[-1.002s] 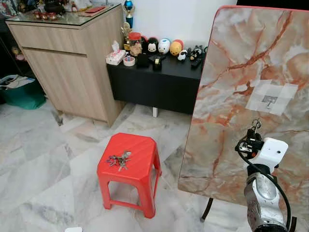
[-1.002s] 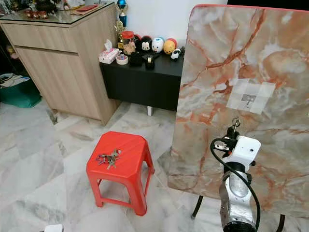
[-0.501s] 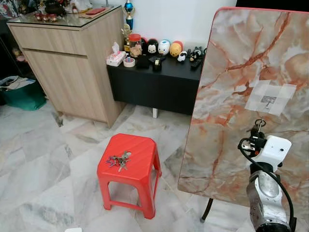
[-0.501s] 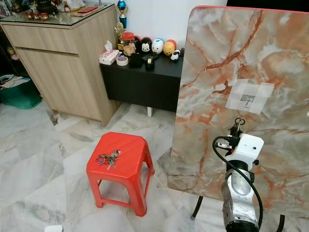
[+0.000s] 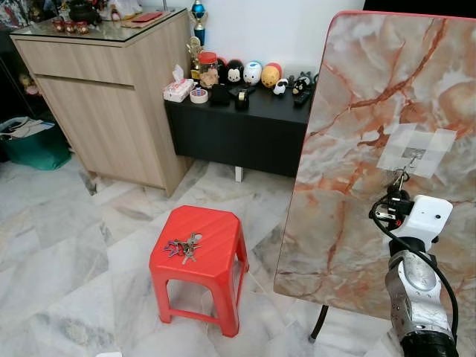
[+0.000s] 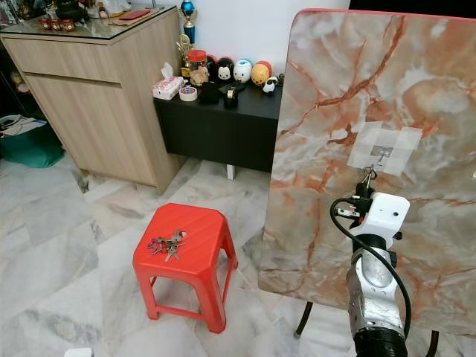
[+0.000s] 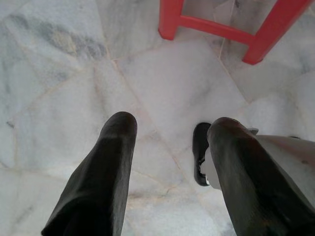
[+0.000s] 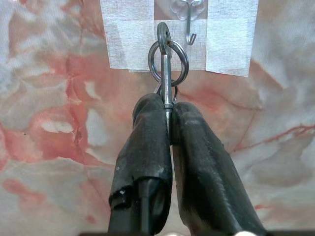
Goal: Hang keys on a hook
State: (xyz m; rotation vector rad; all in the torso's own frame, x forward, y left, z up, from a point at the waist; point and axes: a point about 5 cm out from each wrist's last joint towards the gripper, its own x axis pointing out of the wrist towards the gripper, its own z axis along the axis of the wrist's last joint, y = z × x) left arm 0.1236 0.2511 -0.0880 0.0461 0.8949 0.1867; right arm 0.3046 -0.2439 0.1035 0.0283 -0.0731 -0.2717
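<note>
Right wrist view: upper centre, the right gripper (image 8: 170, 105) pinches a stiff, light, slippery key (image 8: 165, 73), its ring (image 8: 168, 63) just below the hook (image 8: 189, 22); left fingers (image 7: 118, 142) spread.

Red stool on the marble floor, keys on top

We saw the red stool (image 5: 199, 256) standing on the pale marble floor (image 5: 67, 253), a bunch of keys (image 5: 183, 247) lying flat toward its left edge, and a marbled board (image 5: 387, 149) propped upright alongside.

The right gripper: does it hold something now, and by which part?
Yes. The right gripper is shut on a key, pinching its lower end; its ring stands free above the fingertips.
</note>
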